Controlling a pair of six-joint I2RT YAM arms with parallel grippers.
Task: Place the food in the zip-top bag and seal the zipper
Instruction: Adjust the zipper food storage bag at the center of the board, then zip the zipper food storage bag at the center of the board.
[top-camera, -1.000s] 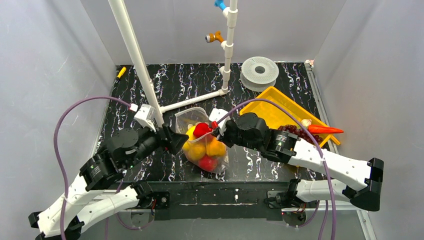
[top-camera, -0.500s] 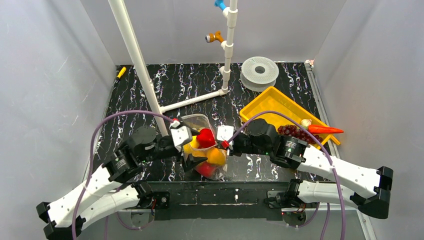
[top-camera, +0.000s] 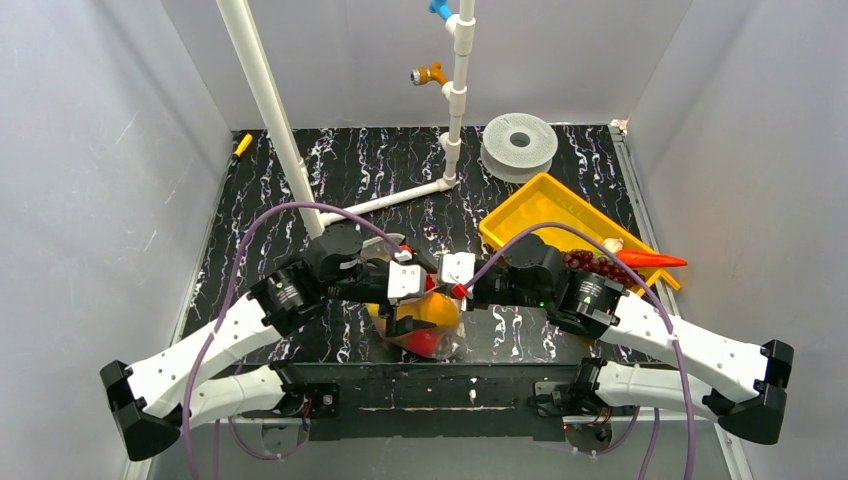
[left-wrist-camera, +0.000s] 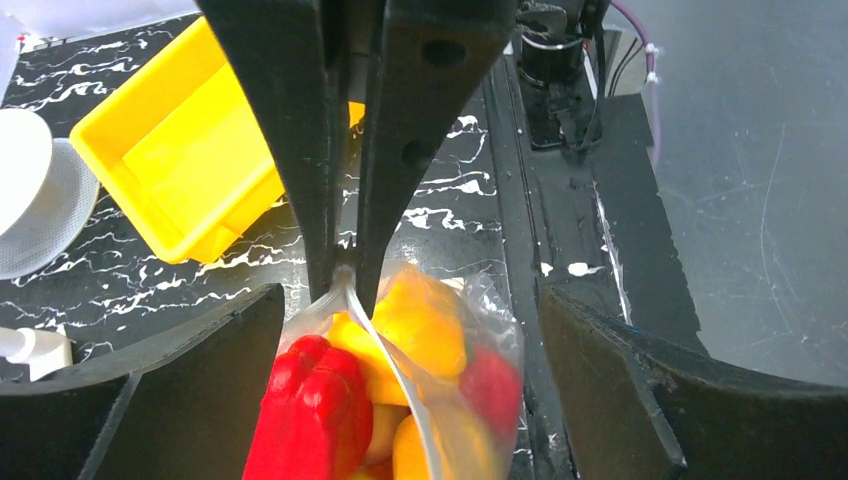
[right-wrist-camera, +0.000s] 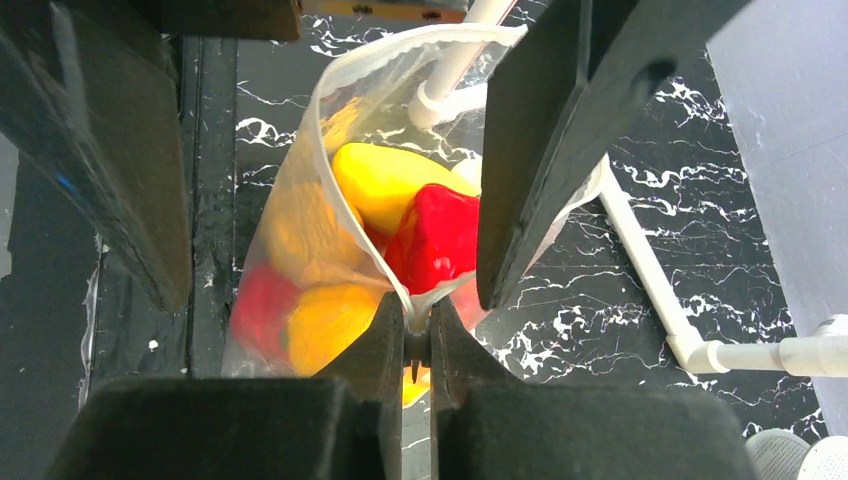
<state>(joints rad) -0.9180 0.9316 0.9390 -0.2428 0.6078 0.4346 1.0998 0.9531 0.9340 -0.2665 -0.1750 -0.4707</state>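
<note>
Right wrist: zip-top bag (right-wrist-camera: 318, 120) holds food (right-wrist-camera: 430, 235).

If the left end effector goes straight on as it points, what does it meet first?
Probably the zip-top bag of food between its open fingers; the right end effector lies behind, depth unclear.

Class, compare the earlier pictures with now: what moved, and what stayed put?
The left gripper swung rightward from beside the clear dotted zip-top bag until its open fingers straddle the bag's mouth. The right gripper drifted slightly toward the near edge, shut on the bag's whitish zipper strip. The glossy toy food stayed inside; the yellow rectangular tray did not move.
</note>
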